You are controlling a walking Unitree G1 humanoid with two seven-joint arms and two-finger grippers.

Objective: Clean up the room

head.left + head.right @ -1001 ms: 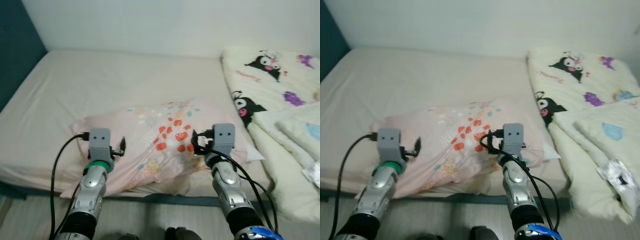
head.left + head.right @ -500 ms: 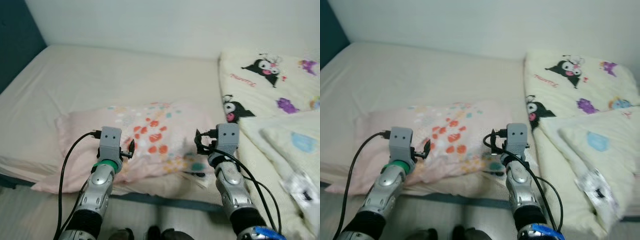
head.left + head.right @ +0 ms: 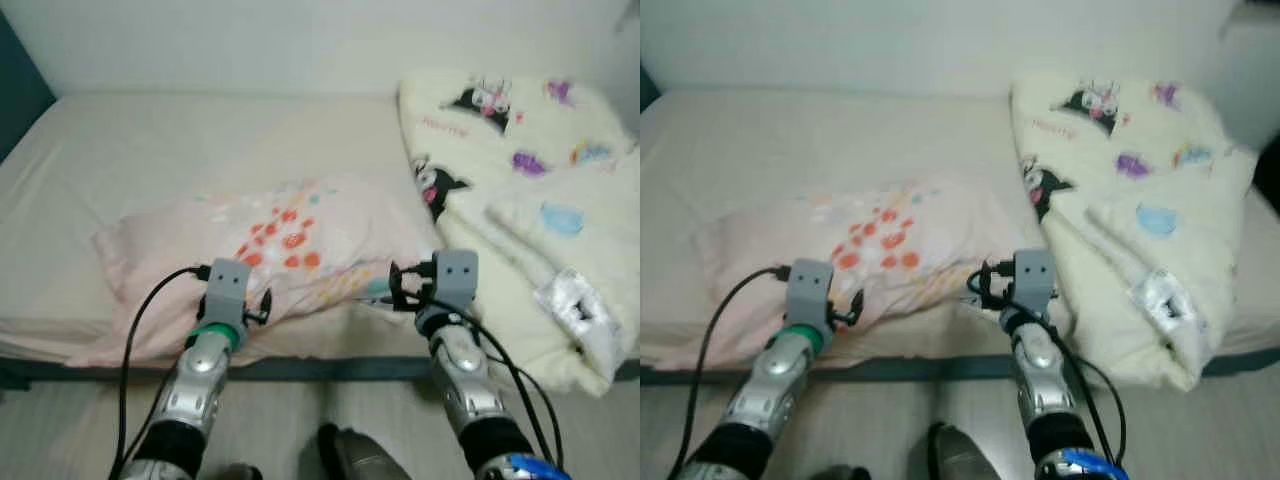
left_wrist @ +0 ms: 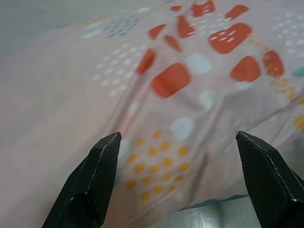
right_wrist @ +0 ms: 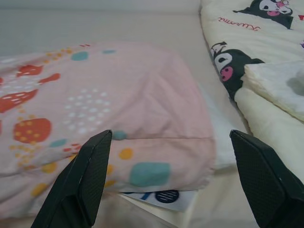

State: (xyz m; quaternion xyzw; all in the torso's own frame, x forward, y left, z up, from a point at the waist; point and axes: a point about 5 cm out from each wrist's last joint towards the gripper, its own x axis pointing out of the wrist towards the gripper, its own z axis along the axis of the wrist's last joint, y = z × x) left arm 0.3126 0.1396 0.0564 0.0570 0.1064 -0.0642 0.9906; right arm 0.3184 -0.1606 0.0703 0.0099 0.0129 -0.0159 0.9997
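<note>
A pink pillow [image 3: 275,245] with red, teal and yellow spots lies across the front of the beige bed [image 3: 170,140], its front edge hanging at the mattress edge. My left gripper [image 4: 178,137] is open and points at the pillow's left front part, close to the fabric. My right gripper [image 5: 171,135] is open too and faces the pillow's right front corner. In the head views both grippers, left [image 3: 262,305] and right [image 3: 395,285], are over the front part of the bed. Neither holds anything.
A folded cream blanket [image 3: 520,170] with cartoon prints covers the right side of the bed, with a crinkled clear packet [image 3: 572,305] on it. A white label with blue print [image 5: 164,197] sticks out under the pillow corner. A dark wall [image 3: 15,80] is at the left, wooden floor [image 3: 330,400] below.
The camera has swung right and back, so more of the blanket and floor shows. Both arms stay in front with open grippers, now at the pillow's front edge rather than over it.
</note>
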